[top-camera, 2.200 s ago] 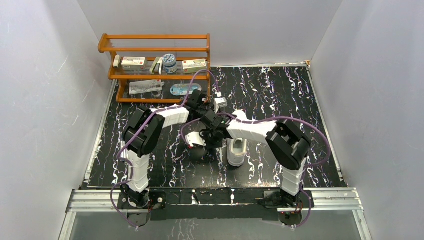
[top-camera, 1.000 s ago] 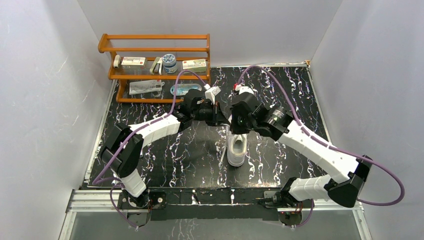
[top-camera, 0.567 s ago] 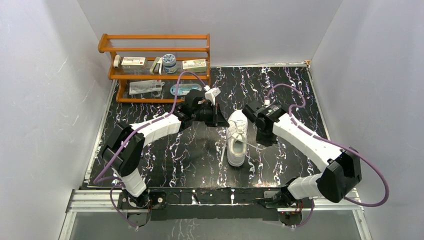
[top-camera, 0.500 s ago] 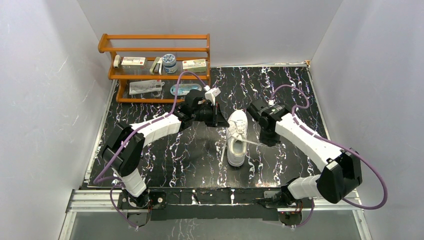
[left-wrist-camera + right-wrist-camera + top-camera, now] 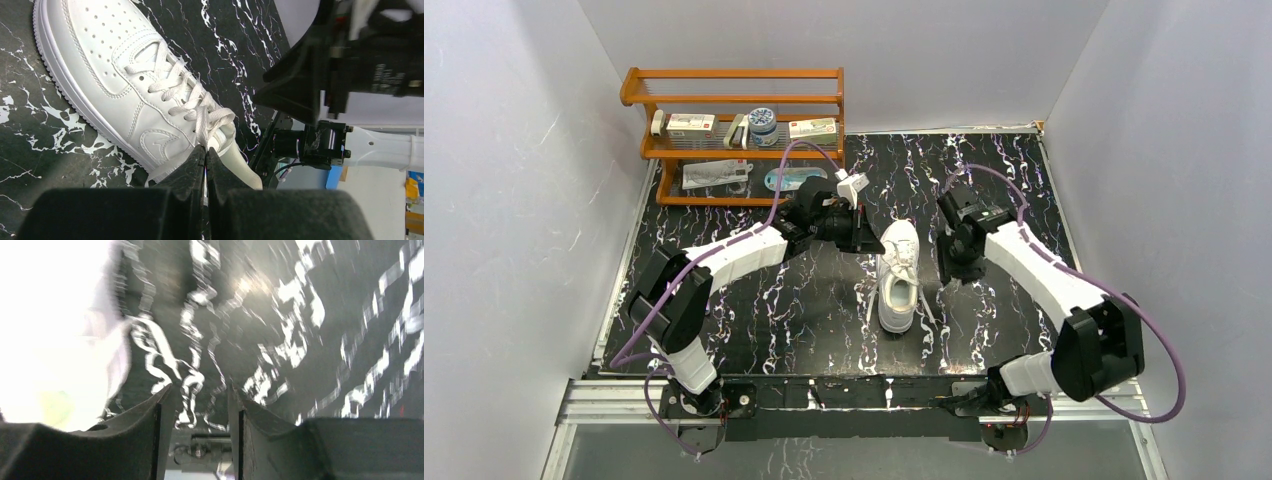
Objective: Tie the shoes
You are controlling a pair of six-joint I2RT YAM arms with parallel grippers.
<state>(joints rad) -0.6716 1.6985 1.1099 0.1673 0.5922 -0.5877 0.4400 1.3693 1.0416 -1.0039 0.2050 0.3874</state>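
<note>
The white sneaker lies mid-mat, toe away from the arm bases. My left gripper sits at the shoe's left side near the collar, shut on a white lace that runs from the top eyelets into its closed tips. The shoe fills the left wrist view. My right gripper hangs just right of the shoe, open, with nothing between its fingers. That view is blurred; the shoe is a bright patch at its left. A loose lace end lies on the mat right of the shoe.
A wooden shelf rack with small boxes and a jar stands at the back left of the black marbled mat. White walls close in both sides. The right arm's forearm stretches along the mat's right half.
My right gripper let go of the lace, opened and swung away to the right of the shoe. The freed lace dropped onto the mat. The left gripper stayed shut on its lace.
</note>
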